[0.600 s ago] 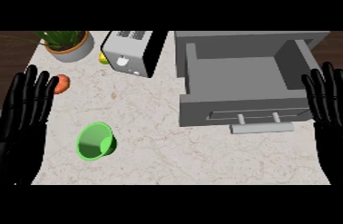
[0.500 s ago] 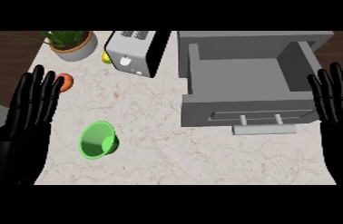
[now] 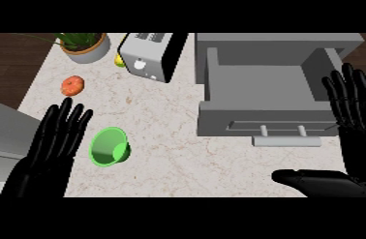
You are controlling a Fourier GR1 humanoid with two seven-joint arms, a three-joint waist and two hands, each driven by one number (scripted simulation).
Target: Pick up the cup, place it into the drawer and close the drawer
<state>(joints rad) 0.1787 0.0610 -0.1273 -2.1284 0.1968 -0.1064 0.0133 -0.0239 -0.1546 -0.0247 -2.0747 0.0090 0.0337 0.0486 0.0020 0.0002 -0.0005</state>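
Green cup (image 3: 109,146), just beside L robot hand (image 3: 53,143)

Left hand (image 3: 46,156) splayed flat, right hand (image 3: 354,146) splayed

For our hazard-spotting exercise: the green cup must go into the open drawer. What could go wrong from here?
The open left hand beside the green cup might nudge it away rather than grasp it. The drawer sits across the counter, so the carried cup might clip its front wall. The right hand beside the drawer could obstruct closing.
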